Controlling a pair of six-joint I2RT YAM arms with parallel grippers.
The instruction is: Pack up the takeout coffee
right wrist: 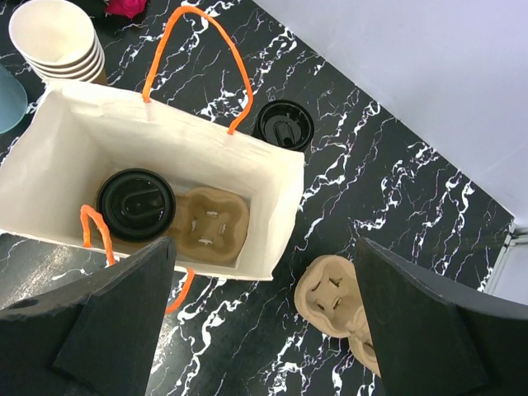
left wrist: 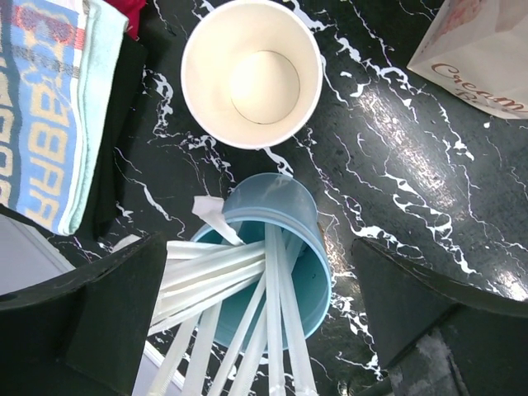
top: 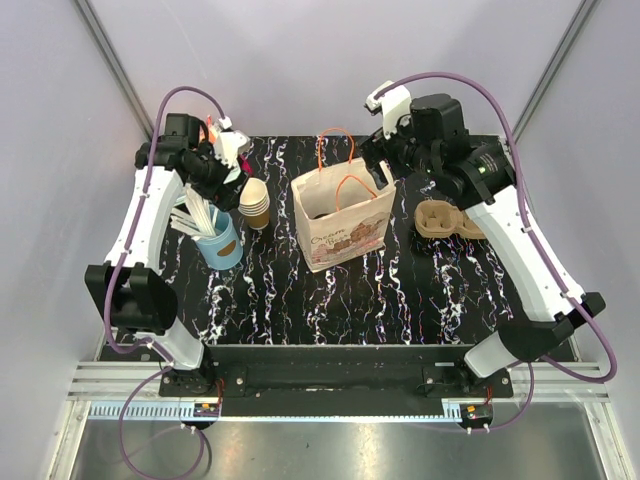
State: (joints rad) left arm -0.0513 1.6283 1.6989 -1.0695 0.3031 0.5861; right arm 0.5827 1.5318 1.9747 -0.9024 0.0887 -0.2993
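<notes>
The takeout coffee [right wrist: 136, 204], a cup with a round black lid, sits in one hole of a brown cup tray [right wrist: 216, 224] inside the white paper bag [right wrist: 272, 206] with orange handles. From above the bag [top: 340, 225] stands mid-table. My right gripper [right wrist: 264, 330] is open and empty above the bag's right end, between it and a second tray. My left gripper [left wrist: 256, 330] is open and empty above the blue cup with white sticks [left wrist: 280, 264]. In the top view the right gripper [top: 385, 165] is at the bag's far right and the left gripper [top: 225, 170] at the far left.
A second brown cup tray [right wrist: 330, 295] lies on the table right of the bag [top: 445, 220]. A black lid or lidded cup [right wrist: 283, 124] stands behind the bag. A stack of lidless paper cups [left wrist: 250, 73] is left of the bag. A folded cloth [left wrist: 49, 107] lies far left.
</notes>
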